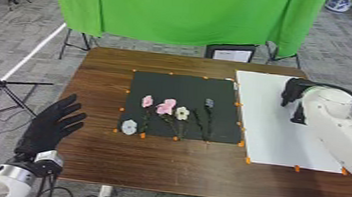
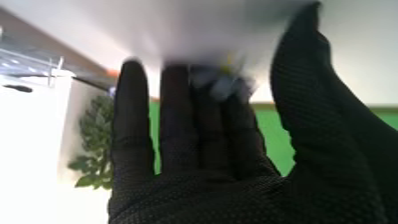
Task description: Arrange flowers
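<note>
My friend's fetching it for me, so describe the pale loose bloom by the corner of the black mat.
On the brown wooden table, find the black mat, left of the white sheet. The bloom lies at its near left corner. It's bluish white, with no long stem visible, and nearer the robot than the pink and cream flower heads.

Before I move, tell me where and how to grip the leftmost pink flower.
Probably best: pinch the stem just below the pink bloom, coming down from above; the thin stem lies flat on the black mat, and a pale bloom sits close to its lower end.
</note>
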`<action>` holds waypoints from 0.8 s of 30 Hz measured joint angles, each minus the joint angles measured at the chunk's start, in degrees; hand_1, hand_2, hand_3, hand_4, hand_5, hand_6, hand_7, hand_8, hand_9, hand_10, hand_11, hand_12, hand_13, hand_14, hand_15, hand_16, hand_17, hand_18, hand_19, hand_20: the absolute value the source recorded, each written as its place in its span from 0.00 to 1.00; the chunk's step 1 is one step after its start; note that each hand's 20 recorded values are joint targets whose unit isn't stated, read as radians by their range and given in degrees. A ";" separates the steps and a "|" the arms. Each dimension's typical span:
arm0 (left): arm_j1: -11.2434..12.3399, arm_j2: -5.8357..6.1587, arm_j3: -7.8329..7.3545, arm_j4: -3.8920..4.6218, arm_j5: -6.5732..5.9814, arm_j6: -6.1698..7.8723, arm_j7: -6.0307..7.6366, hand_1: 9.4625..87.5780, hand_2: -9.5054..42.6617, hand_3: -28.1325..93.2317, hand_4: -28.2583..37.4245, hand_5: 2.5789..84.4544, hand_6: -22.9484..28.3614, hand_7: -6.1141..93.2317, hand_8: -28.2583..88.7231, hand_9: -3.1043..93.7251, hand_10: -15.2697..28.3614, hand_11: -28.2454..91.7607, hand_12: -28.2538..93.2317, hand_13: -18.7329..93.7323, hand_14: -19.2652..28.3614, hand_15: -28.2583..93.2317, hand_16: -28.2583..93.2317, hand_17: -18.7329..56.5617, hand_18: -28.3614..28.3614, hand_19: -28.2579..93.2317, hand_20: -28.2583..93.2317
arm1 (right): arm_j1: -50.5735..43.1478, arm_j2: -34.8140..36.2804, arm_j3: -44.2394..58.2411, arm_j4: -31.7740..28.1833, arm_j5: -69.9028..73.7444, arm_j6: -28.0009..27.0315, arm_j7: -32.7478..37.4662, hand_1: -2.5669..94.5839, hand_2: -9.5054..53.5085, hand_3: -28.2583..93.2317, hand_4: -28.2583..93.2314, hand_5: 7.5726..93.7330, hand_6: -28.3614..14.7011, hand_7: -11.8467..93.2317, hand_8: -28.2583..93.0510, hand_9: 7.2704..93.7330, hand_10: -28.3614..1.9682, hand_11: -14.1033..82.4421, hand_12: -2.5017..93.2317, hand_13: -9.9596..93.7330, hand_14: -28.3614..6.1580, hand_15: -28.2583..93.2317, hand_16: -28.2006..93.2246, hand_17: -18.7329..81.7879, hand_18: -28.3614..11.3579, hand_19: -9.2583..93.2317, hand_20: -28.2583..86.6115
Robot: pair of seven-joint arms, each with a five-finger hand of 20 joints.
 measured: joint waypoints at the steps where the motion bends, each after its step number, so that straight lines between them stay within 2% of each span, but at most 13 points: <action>1: 0.00 0.00 0.00 0.00 0.00 0.00 0.00 0.20 0.16 0.82 0.00 0.30 0.53 0.25 0.15 0.28 0.63 0.40 0.37 0.33 0.75 0.51 0.23 0.12 0.88 0.57 0.31 | -0.04 0.20 -0.32 0.06 -0.06 1.67 -0.34 0.52 0.02 0.91 0.00 0.55 0.70 0.60 0.15 0.73 0.72 0.38 0.42 0.83 0.82 0.48 0.48 0.51 0.51 0.71 0.44; 2: 0.00 0.00 0.01 0.00 0.00 0.00 0.00 0.20 0.16 0.82 0.00 0.30 0.53 0.25 0.15 0.28 0.63 0.40 0.37 0.33 0.75 0.51 0.23 0.12 0.88 0.57 0.31 | -0.20 0.41 -0.69 0.07 -0.11 3.49 -0.76 0.55 0.02 0.90 0.00 0.64 0.71 0.60 0.19 0.83 0.75 0.35 0.48 0.89 0.81 0.52 0.47 0.56 0.51 0.73 0.47; 3: 0.00 -0.02 0.02 0.00 0.00 0.00 0.00 0.20 0.16 0.82 0.00 0.30 0.53 0.25 0.15 0.28 0.63 0.40 0.37 0.33 0.75 0.51 0.23 0.12 0.88 0.57 0.31 | -0.46 0.62 -0.95 0.07 -0.19 5.46 -1.30 0.56 0.01 0.89 0.00 0.68 0.72 0.59 0.20 0.88 0.76 0.34 0.52 0.92 0.80 0.56 0.46 0.58 0.50 0.75 0.48; 5: 0.00 -0.02 0.03 0.00 0.00 0.00 0.00 0.20 0.16 0.82 0.00 0.30 0.53 0.25 0.15 0.28 0.63 0.40 0.37 0.33 0.75 0.51 0.22 0.12 0.88 0.57 0.31 | -1.24 1.00 -1.22 -0.15 -0.56 8.25 -2.43 0.57 0.00 0.90 0.00 0.73 0.72 0.57 0.20 0.92 0.79 0.35 0.54 0.94 0.78 0.61 0.44 0.59 0.48 0.77 0.49; 10: 0.00 -0.03 0.03 0.00 0.00 0.00 0.00 0.20 0.16 0.82 0.00 0.30 0.53 0.26 0.15 0.28 0.63 0.40 0.37 0.33 0.75 0.51 0.22 0.12 0.88 0.57 0.31 | -3.90 2.05 -0.77 -2.95 -1.60 7.48 -4.33 0.56 0.00 0.92 0.00 0.77 0.72 0.55 0.20 0.94 0.80 0.35 0.55 0.95 0.78 0.62 0.45 0.58 0.47 0.79 0.49; 15: 0.01 -0.03 0.00 -0.03 0.00 0.00 0.00 0.20 0.16 0.82 0.00 0.30 0.53 0.25 0.15 0.28 0.63 0.40 0.37 0.33 0.75 0.51 0.22 0.12 0.88 0.57 0.31 | -7.65 3.63 0.78 -8.93 -1.46 7.92 -5.67 0.55 0.00 0.93 0.00 0.77 0.71 0.55 0.20 0.94 0.81 0.35 0.55 0.95 0.79 0.62 0.46 0.58 0.47 0.80 0.49; 24: 0.11 -0.10 -0.03 -0.05 0.00 -0.01 0.00 0.20 0.16 0.82 0.00 0.30 0.53 0.25 0.15 0.28 0.63 0.40 0.37 0.33 0.75 0.51 0.23 0.12 0.88 0.57 0.31 | -14.96 5.34 3.94 -21.75 -0.71 14.88 -10.81 0.55 0.00 0.94 0.00 0.78 0.71 0.54 0.21 0.94 0.79 0.35 0.56 0.96 0.80 0.61 0.48 0.58 0.47 0.81 0.49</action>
